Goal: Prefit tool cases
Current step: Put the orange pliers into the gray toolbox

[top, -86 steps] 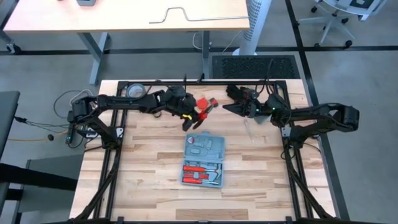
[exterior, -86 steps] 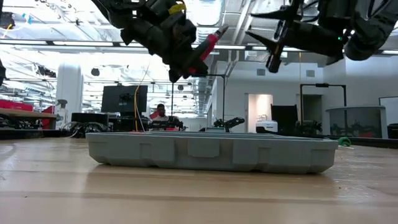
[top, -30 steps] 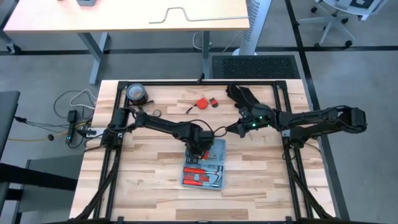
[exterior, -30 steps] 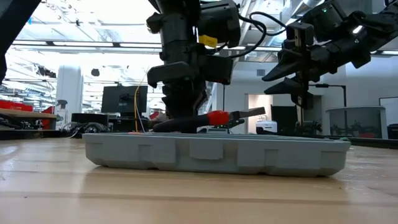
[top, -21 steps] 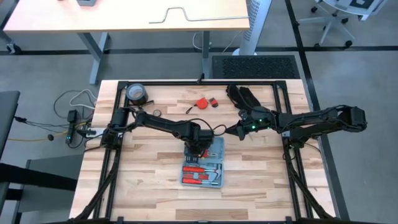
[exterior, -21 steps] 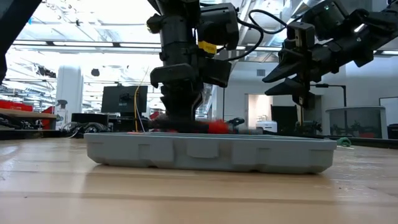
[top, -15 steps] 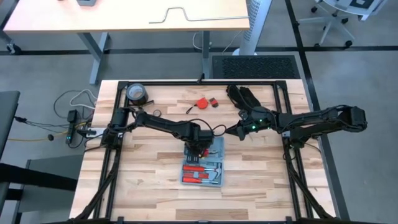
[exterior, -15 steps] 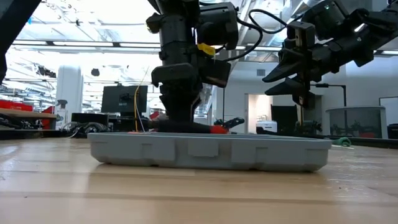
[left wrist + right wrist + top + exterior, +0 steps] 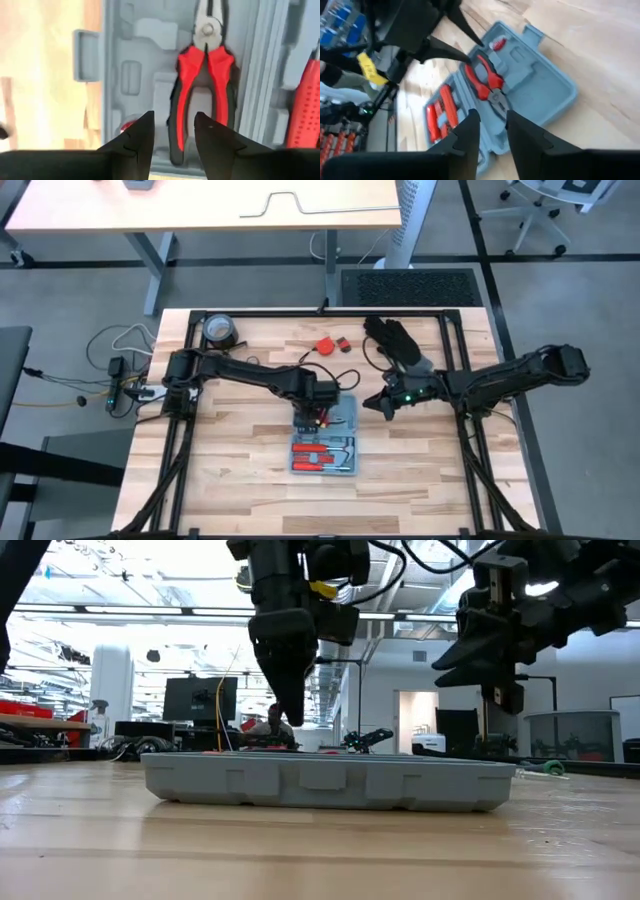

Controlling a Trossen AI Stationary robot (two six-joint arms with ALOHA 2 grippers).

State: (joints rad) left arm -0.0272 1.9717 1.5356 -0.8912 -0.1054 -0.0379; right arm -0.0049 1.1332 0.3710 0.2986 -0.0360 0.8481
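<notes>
The light-blue tool case lies open near the middle of the wooden bench, with red-handled pliers seated in a moulded slot of its far half and more red-handled tools in its near half. The left end effector hovers just above the far half of the case, its fingers a narrow gap apart and holding nothing. The right end effector hangs just right of the case with its fingers also slightly parted and empty, near a black glove lying farther back.
</notes>
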